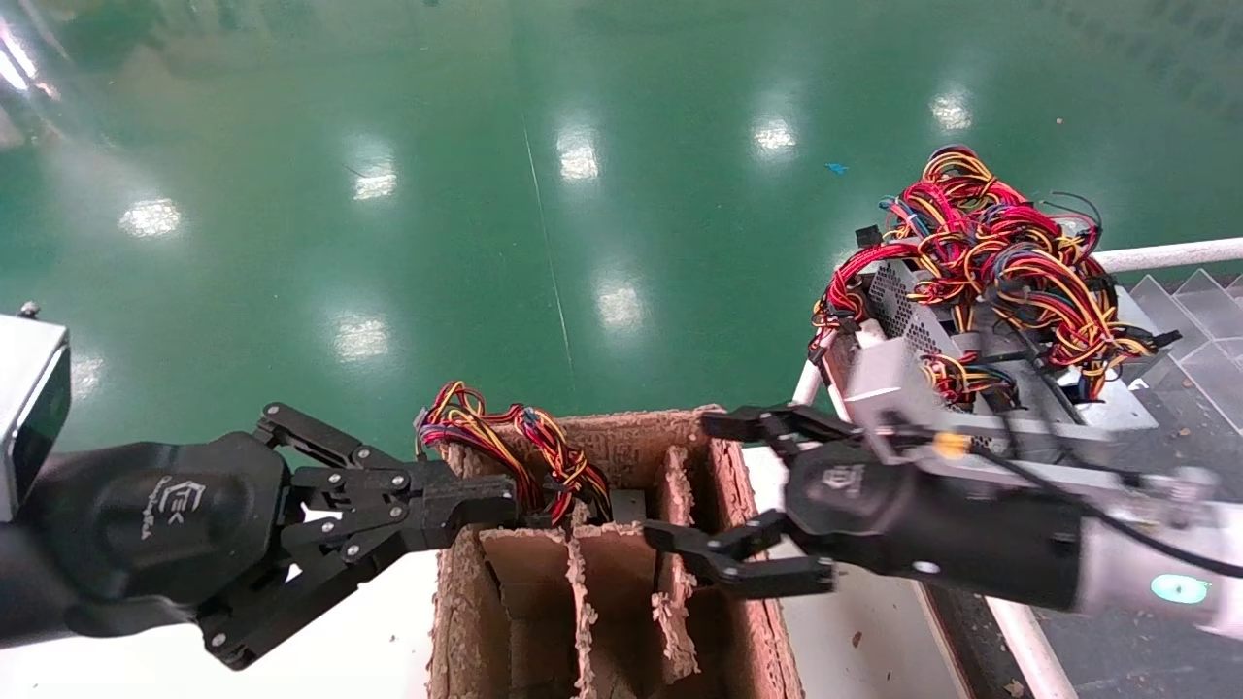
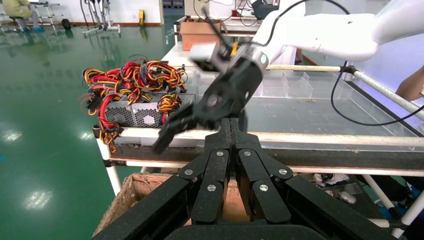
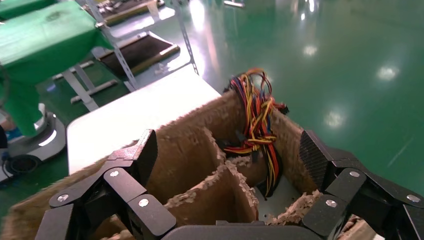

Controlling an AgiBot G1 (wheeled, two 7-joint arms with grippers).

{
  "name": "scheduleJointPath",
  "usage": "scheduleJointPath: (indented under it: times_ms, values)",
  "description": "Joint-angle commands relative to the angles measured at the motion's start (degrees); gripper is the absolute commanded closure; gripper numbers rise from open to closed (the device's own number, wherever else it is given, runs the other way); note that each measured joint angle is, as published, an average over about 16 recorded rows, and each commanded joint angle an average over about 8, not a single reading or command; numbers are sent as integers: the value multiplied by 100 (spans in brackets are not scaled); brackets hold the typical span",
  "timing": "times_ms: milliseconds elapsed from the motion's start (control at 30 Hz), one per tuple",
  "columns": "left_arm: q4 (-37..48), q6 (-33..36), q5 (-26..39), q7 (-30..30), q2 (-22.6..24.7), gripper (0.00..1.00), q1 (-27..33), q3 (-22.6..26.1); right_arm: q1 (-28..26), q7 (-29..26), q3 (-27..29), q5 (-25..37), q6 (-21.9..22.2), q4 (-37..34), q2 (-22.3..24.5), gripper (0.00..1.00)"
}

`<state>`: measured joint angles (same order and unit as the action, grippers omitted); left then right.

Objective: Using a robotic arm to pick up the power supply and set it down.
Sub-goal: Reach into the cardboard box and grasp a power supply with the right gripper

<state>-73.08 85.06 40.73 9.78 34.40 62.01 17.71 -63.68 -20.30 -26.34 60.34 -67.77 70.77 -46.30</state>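
Below, glossy green floor surrounds the white table bearing the cardboard box; my right gripper gapes above it, my left gripper pinched together.

The power supply in the cardboard box showed little beyond its wire bundle — the dividers hid nearly all of its metal body. The box's near end was cut off by the head view's lower edge. The right gripper was motion-blurred in the left wrist view. The left gripper — fingertips pressed together — partly overlapped the wires; actual contact could not be told.
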Motion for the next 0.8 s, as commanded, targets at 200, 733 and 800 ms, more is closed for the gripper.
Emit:
scheduleJointPath:
  times_ms: [200,733,800]
  values:
    - [0,0,-1,-1,0,0,1,2,-255,-115,-469,735,425,-447,-726,77]
    - [1,-2,-3,-3,-2,0,2,5,-613,262,-818,1261,850,-1703,-1808,100]
    - [1,-2,-4,-3,-2,0,2,6,-636,336,-818,1278,927,-1850,-1915,100]
